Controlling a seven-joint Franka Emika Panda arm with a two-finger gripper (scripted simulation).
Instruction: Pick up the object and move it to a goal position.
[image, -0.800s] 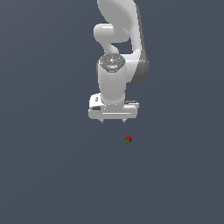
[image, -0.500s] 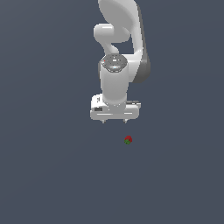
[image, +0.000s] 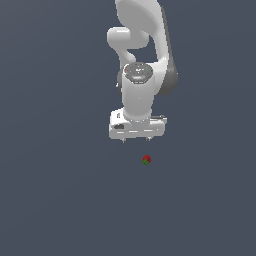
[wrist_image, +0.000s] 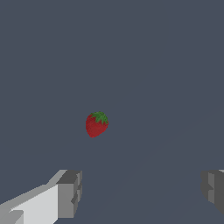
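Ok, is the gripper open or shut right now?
Open: in the wrist view the two fingers stand wide apart, the strawberry beyond them, ungripped.

A bare simulated scene: a flat, featureless slate-grey ground (image: 60, 200) fills both views, without walls or furniture.

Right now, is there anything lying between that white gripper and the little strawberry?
Nothing. In both views only bare grey floor separates the gripper from the strawberry; the wrist view shows its fingers wide apart.

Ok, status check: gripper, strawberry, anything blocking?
Gripper open, empty, above the floor. Strawberry on the floor, untouched, apart from the fingers, not yet between them. Nothing in the way.
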